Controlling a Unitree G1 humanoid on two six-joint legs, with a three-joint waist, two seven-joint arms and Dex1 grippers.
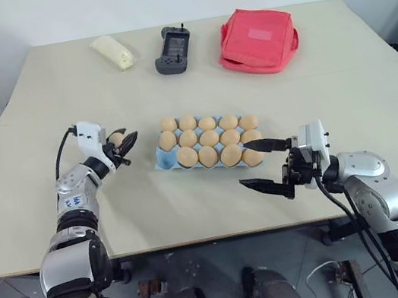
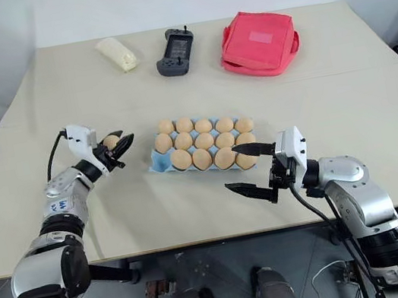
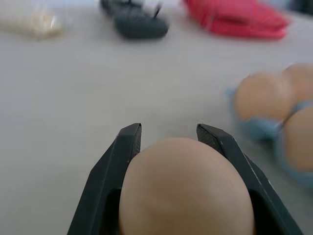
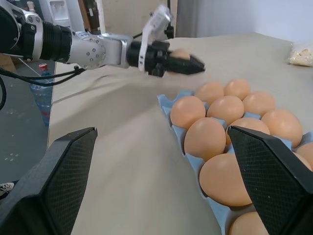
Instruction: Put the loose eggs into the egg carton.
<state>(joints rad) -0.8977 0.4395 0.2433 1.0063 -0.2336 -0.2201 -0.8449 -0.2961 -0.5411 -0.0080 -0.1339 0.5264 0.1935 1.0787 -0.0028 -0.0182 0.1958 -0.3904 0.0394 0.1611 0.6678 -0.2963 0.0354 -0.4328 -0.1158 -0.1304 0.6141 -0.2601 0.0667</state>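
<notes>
The left gripper [image 1: 126, 144] sits left of centre in the left eye view, its two black fingers pinched on one tan-brown egg [image 3: 186, 188]; in the left wrist view the egg bulges between the fingertips [image 3: 129, 139], raised above the beige table [image 1: 48, 83]. The light blue egg carton [image 1: 162, 159] lies at the middle of the frame, just right of that gripper and apart from it, and its cups are crowded with eggs [image 1: 206, 141] in three rows. The right gripper [image 1: 261, 163] is at the lower right of the carton, its fingers spread wide and holding nothing, one fingertip [image 1: 260, 143] over the carton's near right corner and the other over bare table in front of it. Along the top of the frame, well apart from the carton, lie a pale yellow packet [image 1: 112, 52], a dark grey handheld controller [image 1: 173, 49] and a red fabric pouch [image 1: 257, 38], left to right
</notes>
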